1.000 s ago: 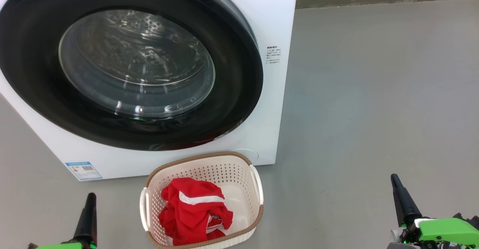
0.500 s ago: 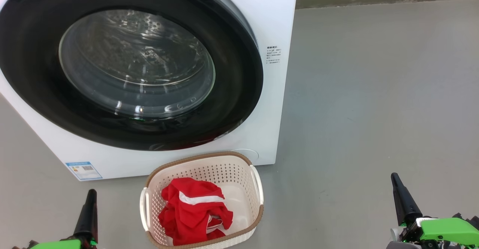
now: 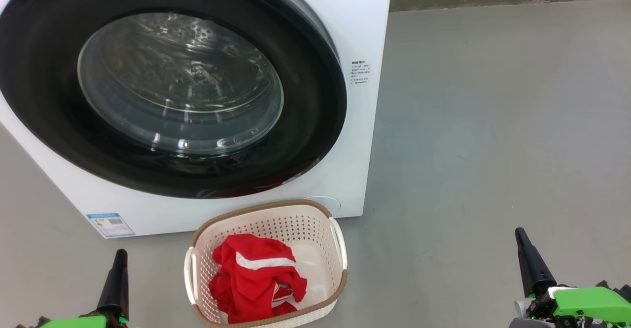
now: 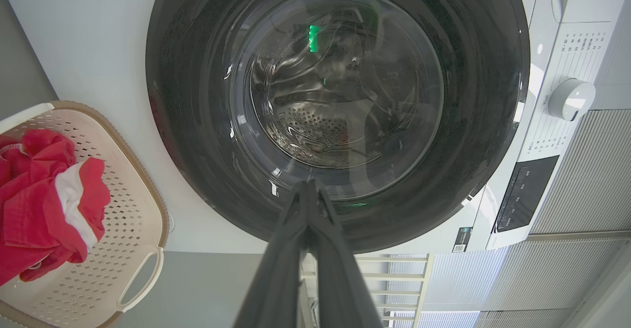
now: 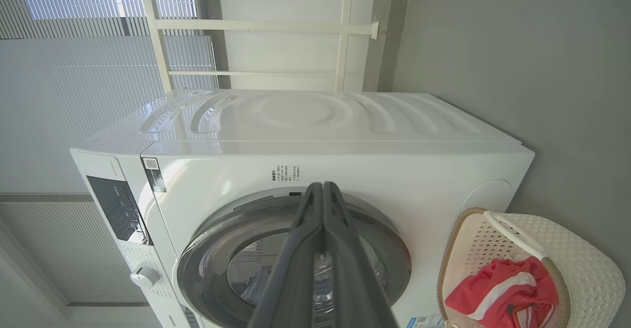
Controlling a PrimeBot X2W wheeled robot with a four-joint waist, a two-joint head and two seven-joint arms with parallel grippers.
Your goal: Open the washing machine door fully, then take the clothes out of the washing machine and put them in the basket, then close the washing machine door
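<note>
holding left gripper (image 3: 118,260) and right gripper (image 3: 521,240) clenched, empty, flanking the cream perforated plastic basket (image 3: 276,227), we are judging the work done: bright red striped clothes (image 3: 251,278) are lying inside it, black-rimmed round glass door (image 3: 310,121) behind it sitting shut.

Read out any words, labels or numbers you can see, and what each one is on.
Nothing here can be read outright.
Blue label sticker, low on the washing machine: too small.
Printed block beside the washing machine door: too small.
Control panel markings: blurred.
</note>
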